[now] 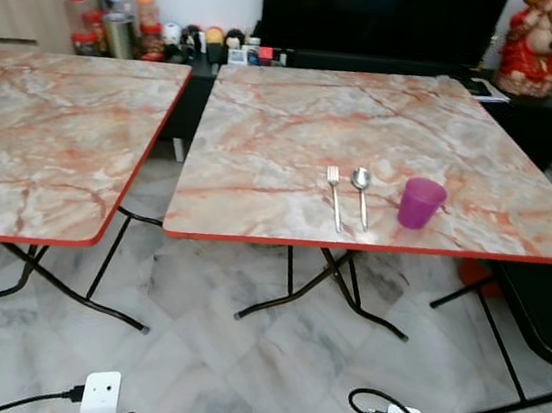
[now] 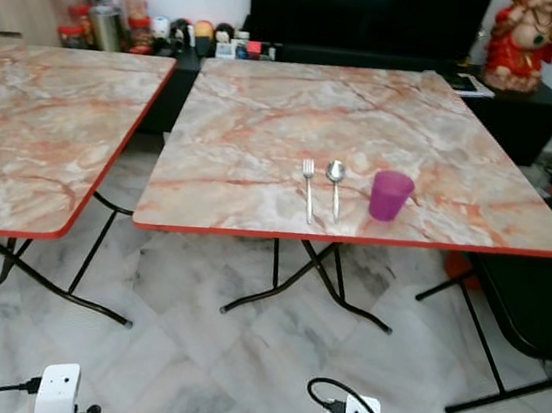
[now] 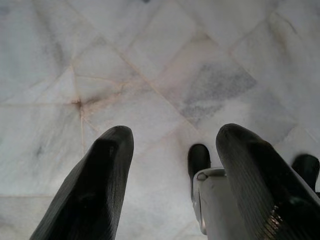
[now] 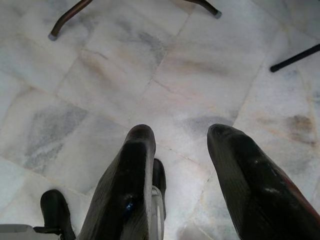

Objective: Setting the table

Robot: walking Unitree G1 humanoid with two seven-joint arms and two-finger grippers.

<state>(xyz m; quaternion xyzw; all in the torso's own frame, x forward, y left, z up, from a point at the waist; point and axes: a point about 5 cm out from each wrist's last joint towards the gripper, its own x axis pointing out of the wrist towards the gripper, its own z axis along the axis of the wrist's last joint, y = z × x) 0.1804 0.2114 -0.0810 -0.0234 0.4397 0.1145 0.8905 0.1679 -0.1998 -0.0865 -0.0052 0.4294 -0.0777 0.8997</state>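
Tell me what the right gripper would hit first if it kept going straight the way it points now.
Most likely the marble floor. The right gripper hangs low with its fingers apart, pointing down at bare tiles; nothing lies between. A table leg sits farther off, to one side of that line, though depth is hard to judge.

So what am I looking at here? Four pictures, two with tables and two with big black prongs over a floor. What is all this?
These come from a walking humanoid robot. The two table pictures are its head camera's two eyes, looking forward and down. The other two come from cameras on its wrists, looking along each gripper's two black fingers.

On the nearer folding table lie a fork and a spoon side by side, with a purple cup standing to their right. A second table stands to the left.

The left gripper and right gripper both hang open over the marble floor, holding nothing.
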